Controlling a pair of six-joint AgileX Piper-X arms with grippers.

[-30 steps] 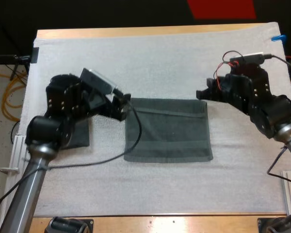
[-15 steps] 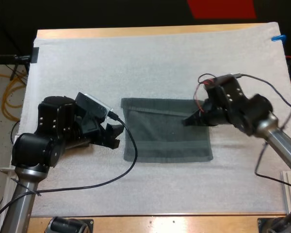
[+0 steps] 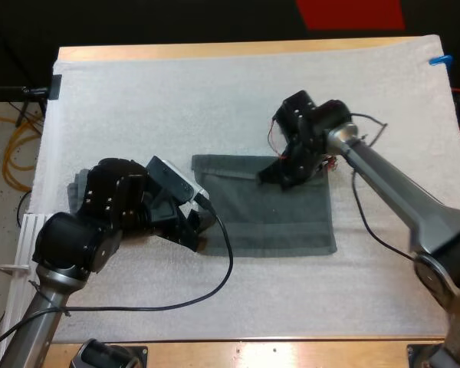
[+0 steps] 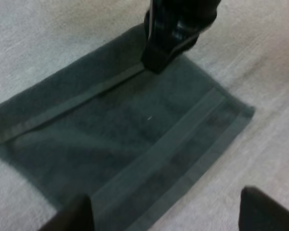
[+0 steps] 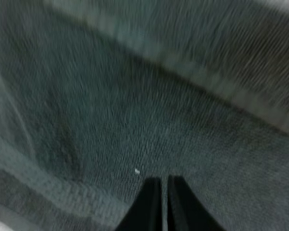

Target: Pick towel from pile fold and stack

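Note:
A dark grey-green towel (image 3: 264, 211) lies flat in the middle of the white mat, folded to a rectangle with a band along its near side. My left gripper (image 3: 202, 228) hangs high over the towel's left edge, open, its fingers (image 4: 72, 214) wide apart well above the cloth (image 4: 135, 130). My right gripper (image 3: 278, 178) hangs over the towel's far edge, near its middle. It points down at the cloth (image 5: 135, 106), and its fingers (image 5: 151, 204) are shut with nothing between them. From the left wrist, the right gripper (image 4: 156, 60) stands at the towel's far hem.
A bit of another dark towel (image 3: 77, 192) peeks out behind my left arm at the mat's left side. White mat (image 3: 238, 100) spreads out beyond the towel and in front of it. The right arm reaches across from the right edge.
My right gripper swung left from the towel's right edge to over its far edge. My left gripper moved from the far left corner toward the near left corner.

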